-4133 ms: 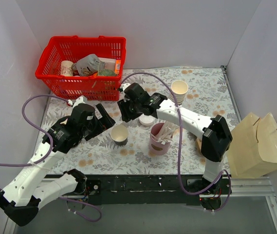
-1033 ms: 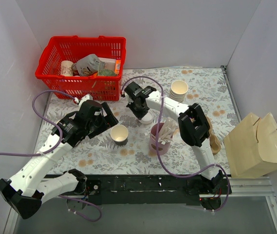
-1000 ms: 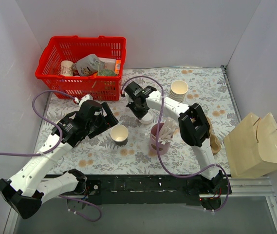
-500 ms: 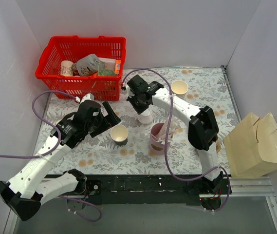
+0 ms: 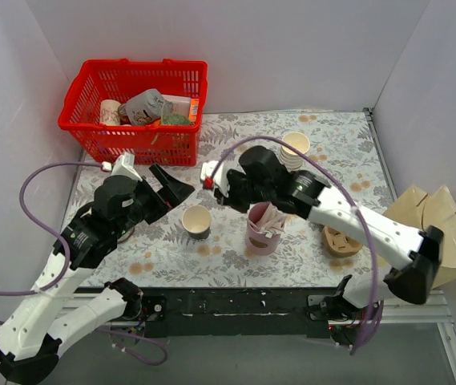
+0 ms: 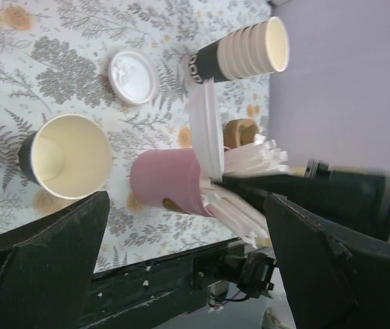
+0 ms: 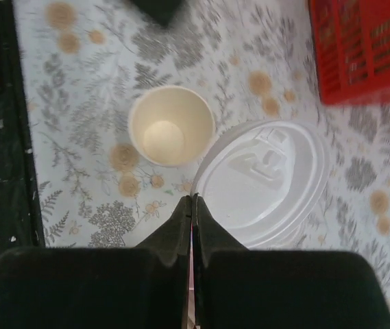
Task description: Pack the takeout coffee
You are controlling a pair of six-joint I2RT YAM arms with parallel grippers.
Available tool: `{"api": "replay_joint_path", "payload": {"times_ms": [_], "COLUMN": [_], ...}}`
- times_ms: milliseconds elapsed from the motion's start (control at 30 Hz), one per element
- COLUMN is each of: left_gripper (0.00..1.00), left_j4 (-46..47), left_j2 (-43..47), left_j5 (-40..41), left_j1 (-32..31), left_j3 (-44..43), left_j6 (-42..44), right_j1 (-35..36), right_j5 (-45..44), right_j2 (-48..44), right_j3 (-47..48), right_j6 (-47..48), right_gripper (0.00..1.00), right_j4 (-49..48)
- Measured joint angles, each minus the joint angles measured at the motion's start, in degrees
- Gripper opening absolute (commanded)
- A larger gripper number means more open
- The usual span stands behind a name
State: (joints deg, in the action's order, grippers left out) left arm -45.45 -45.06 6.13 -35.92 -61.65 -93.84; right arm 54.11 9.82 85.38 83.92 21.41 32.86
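The takeout coffee cup (image 5: 197, 220), dark brown outside and cream inside, stands open-topped on the flowered table; it also shows in the wrist views (image 6: 68, 156) (image 7: 171, 127). My right gripper (image 7: 192, 199) is shut on the rim of a round white lid (image 7: 266, 178), held above the table just right of the cup. In the left wrist view this lid (image 6: 208, 130) shows edge-on above the pink cup. A second white lid (image 6: 131, 75) lies flat on the table. My left gripper (image 5: 170, 191) hangs wide open left of the cup, holding nothing.
A pink cup of white sticks (image 5: 261, 228) stands right of the coffee cup. A stack of cream cups (image 5: 294, 148) is at the back, a red basket (image 5: 135, 104) of items at back left. A brown cardboard holder (image 5: 341, 241) and a paper bag (image 5: 428, 233) sit at right.
My right arm has swung its elbow out to the right and risen with the white lid pinched by its rim. The left arm has pulled back and up, still open.
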Motion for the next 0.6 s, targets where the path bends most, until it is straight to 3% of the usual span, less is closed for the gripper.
{"api": "replay_joint_path", "payload": {"times_ms": [100,233,467,600], "left_gripper": [0.98,0.98,0.98,0.98], "left_j4": [1.9,4.1,8.7,8.0], "left_j2": [3.2,4.3,-0.5,-0.9], "left_j5": [-0.3,-3.8,-13.5,-14.7], "left_j1": [0.0,0.0,0.0,0.0], "left_j3": [0.0,-1.0,-0.4,1.3], "left_j6": [-2.0,-2.9,-2.6,-2.3], "right_j1": [5.2,8.0,10.6,10.9], "right_j5": [3.8,6.7,6.2,4.7], "right_j2": [-10.2,-16.8,-11.7,-9.7], "right_j3": [-7.2,-9.1,-3.0,-2.7], "right_j6": [7.5,13.7,19.4,20.0], "right_gripper": [0.01,0.01,0.01,0.01], "right_j4": [-5.5,-7.8,-3.3,-1.7]}}
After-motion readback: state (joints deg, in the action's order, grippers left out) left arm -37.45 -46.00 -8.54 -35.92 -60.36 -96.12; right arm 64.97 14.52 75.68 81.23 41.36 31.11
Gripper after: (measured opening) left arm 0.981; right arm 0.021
